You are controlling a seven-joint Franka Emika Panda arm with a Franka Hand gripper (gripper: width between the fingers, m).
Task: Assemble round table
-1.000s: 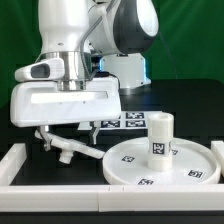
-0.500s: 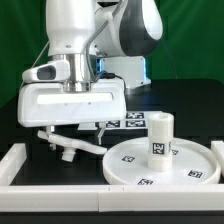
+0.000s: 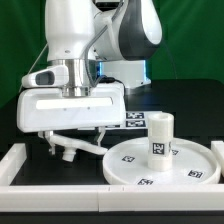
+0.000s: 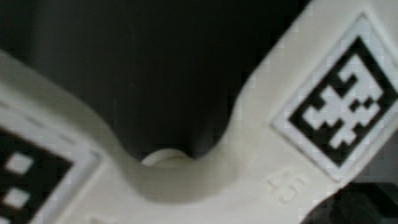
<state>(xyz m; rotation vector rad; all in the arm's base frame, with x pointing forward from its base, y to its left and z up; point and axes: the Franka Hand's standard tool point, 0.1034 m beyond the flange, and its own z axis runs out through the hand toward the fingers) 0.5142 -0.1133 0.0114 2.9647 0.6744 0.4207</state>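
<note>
At the exterior view's left the gripper (image 3: pixel 75 139) hangs with its jaws spread wide, gripping nothing, low over the cross-shaped base (image 3: pixel 68 151), and further right the short leg (image 3: pixel 159 137) stands upright on the round disc (image 3: pixel 125 162).

The white round disc (image 3: pixel 188 160) lies flat at about four o'clock in the exterior view, black-and-white square tags (image 3: pixel 147 182) along its rim. The short thick leg (image 3: pixel 160 135) stands upright near its middle, a tag on its side. At nine o'clock from the disc lies the cross-shaped base (image 3: pixel 72 148), low over the dark table. Up close in the wrist view, two arms of the base (image 4: pixel 187 190) meet at a rounded notch, each bearing a tag.
</note>
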